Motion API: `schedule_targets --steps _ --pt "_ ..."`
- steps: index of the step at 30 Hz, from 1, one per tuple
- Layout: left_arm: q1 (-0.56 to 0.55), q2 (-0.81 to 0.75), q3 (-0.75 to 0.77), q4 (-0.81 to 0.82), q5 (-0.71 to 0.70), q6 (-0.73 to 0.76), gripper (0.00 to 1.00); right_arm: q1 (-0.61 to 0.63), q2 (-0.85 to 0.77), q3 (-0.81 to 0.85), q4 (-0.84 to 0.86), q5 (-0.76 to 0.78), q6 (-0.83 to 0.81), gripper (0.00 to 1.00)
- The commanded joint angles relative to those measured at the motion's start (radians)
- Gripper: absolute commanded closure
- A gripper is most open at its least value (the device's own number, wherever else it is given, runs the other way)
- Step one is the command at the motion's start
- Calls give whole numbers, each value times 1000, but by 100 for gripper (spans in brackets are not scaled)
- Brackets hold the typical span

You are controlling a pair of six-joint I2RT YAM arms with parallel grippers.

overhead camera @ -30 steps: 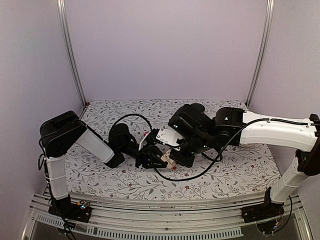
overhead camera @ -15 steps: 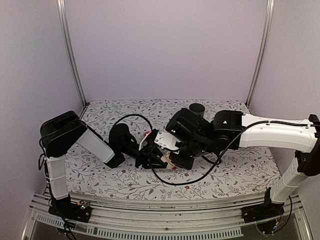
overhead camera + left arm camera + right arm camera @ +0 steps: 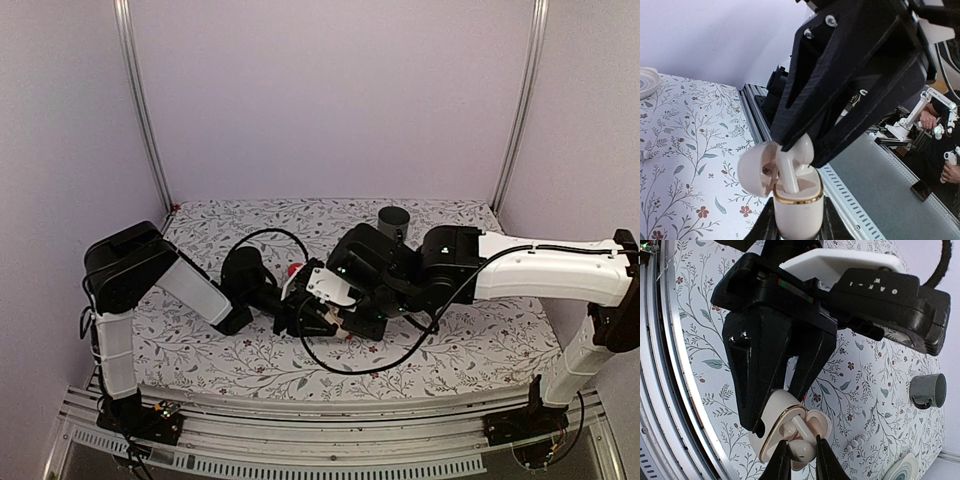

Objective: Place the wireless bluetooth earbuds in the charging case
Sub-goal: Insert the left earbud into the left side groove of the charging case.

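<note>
Left pincer (image 3: 796, 227): I am clamping it shut around the small cream-white rounded plastic charging case (image 3: 796, 207), lid open, at lower centre.
Right pincer (image 3: 799, 460): I am pinching the white stemmed earbud (image 3: 801, 450), jaws narrow.
Relation: the stem is pointing along the case's long axis, at its open mouth.

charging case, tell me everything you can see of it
The charging case is small and rounded, in glossy cream-white plastic, with a thin gold rim around its mouth. Its hinged lid stands open, tipped to one side. The left gripper clamps the body from both sides and holds it in the air. The right gripper pinches an earbud whose stem enters the case's mouth.
</note>
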Motion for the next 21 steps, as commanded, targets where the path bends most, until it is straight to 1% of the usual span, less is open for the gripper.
schedule_targets --steps 1,5,9,11,16,21 --pt "-49 8 72 77 -27 -10 100 24 49 -7 114 -47 -15 82" --pt "-50 27 89 98 -26 -27 100 23 53 -12 117 -34 -20 82" --pt "-50 42 94 168 -31 -62 100 23 52 -21 111 -33 -15 82" --pt "-50 43 91 186 -40 -64 100 23 48 -28 107 -33 -9 77" --pt "-47 43 80 212 -79 -43 100 22 31 -31 99 -37 15 74" --pt "-47 55 97 216 -105 -24 100 6 20 -35 118 -54 42 73"
